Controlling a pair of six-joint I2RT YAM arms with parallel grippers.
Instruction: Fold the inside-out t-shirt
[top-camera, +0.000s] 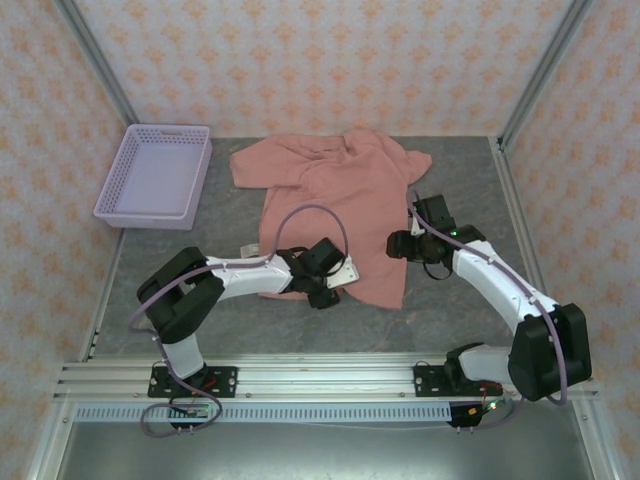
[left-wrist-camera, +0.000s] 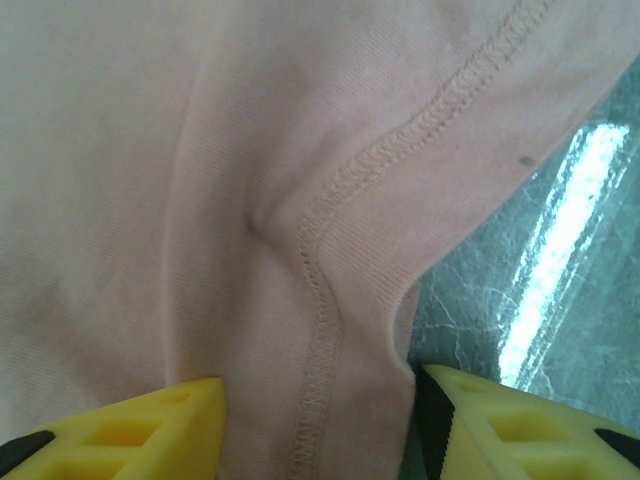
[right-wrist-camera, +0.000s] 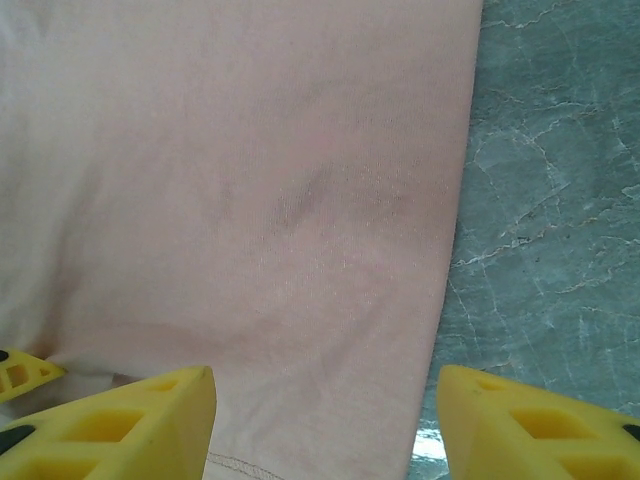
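Two edges of the inside-out t-shirt are bracketed: its lower hem lies between the fingers of the left gripper, its side edge between those of the right gripper. Both pairs are held wide, with nothing clamped. If they are closed as placed, only a thin lip or a single layer may be caught, so cloth could slip out and the fold be skewed. The stitched hem seam, running between the left fingers, is resolved at the wrist; the rumpled collar end, the table and the basket, well beyond the fingers, are given from above
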